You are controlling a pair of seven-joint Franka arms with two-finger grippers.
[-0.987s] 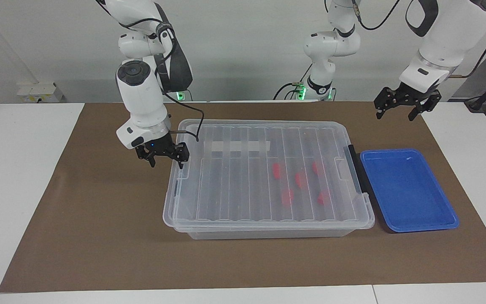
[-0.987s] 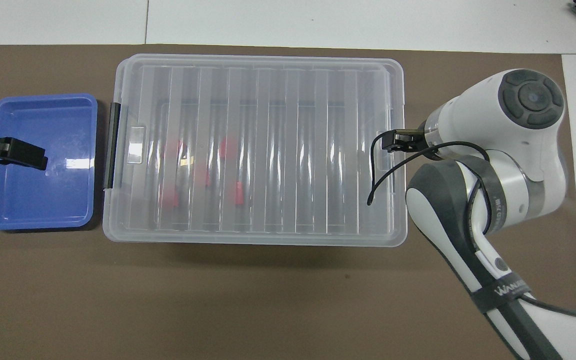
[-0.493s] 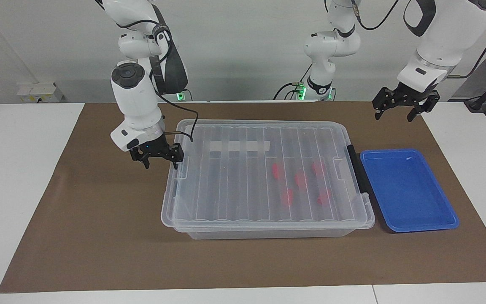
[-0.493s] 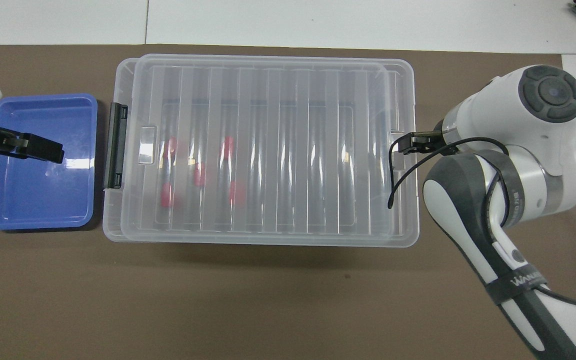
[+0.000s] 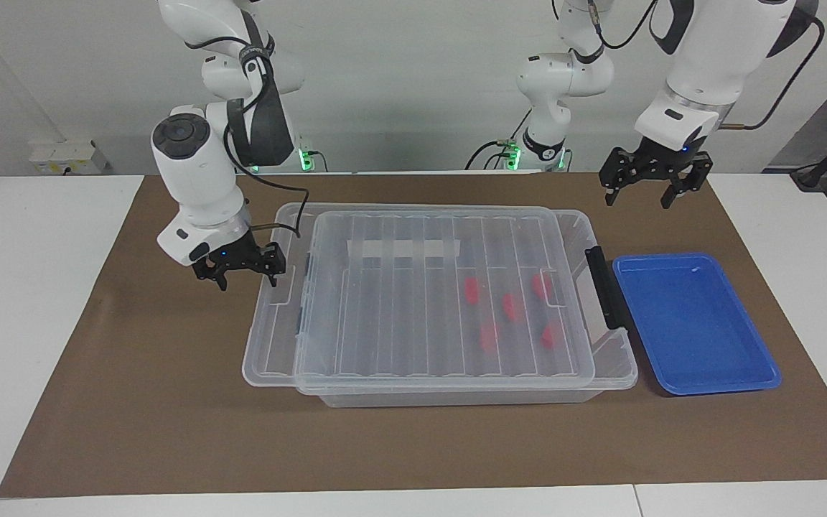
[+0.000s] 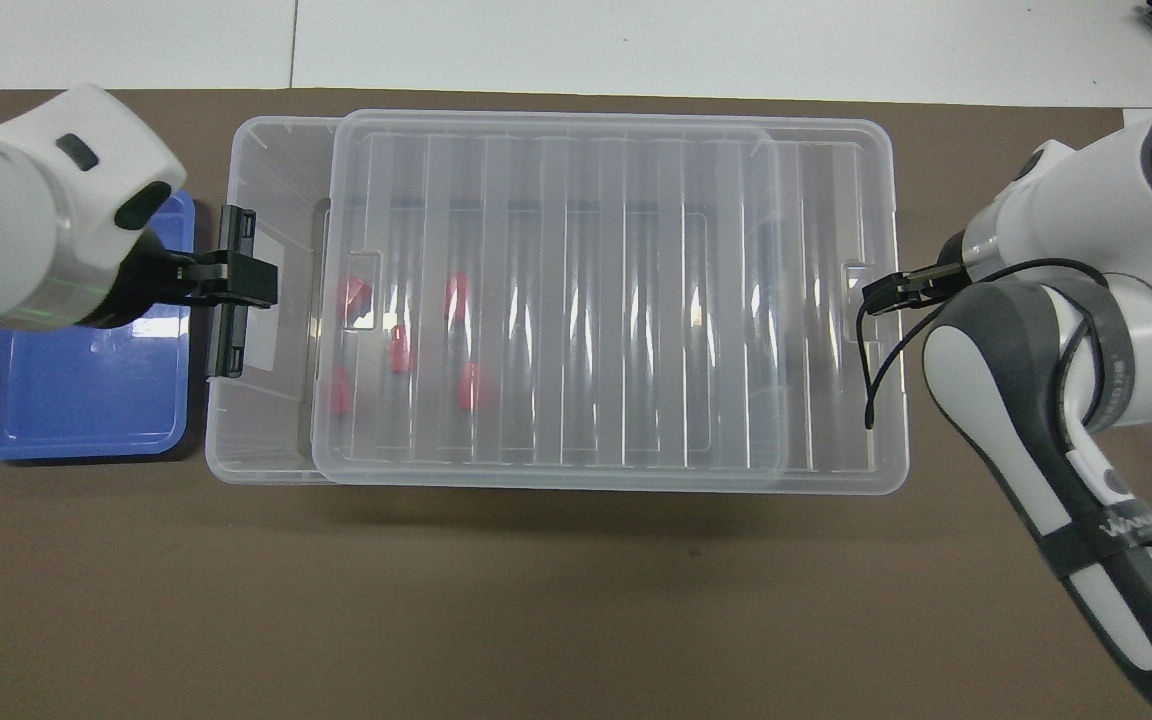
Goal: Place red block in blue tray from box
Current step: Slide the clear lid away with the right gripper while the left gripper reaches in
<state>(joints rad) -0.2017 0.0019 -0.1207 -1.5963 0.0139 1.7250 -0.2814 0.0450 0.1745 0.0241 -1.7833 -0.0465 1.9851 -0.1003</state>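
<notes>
So, your right gripper (image 5: pixel 241 264) is at the lid (image 5: pixel 421 287), at its edge toward the right arm's end of the table; its fingers are open, not clenched on that edge. That lid sits shifted off the box (image 5: pixel 611 359) toward that same end, leaving a strip open beside the black latch (image 5: pixel 602 298). Five red blocks (image 5: pixel 471 289) lie inside the box, under the lid (toward the tray's end). Your blue tray (image 5: pixel 693 327) sits just beside the box, past the latch. Your left gripper (image 5: pixel 654 179) hangs spread open, up in the air over the brown mat (image 5: pixel 169 402), holding nothing.
</notes>
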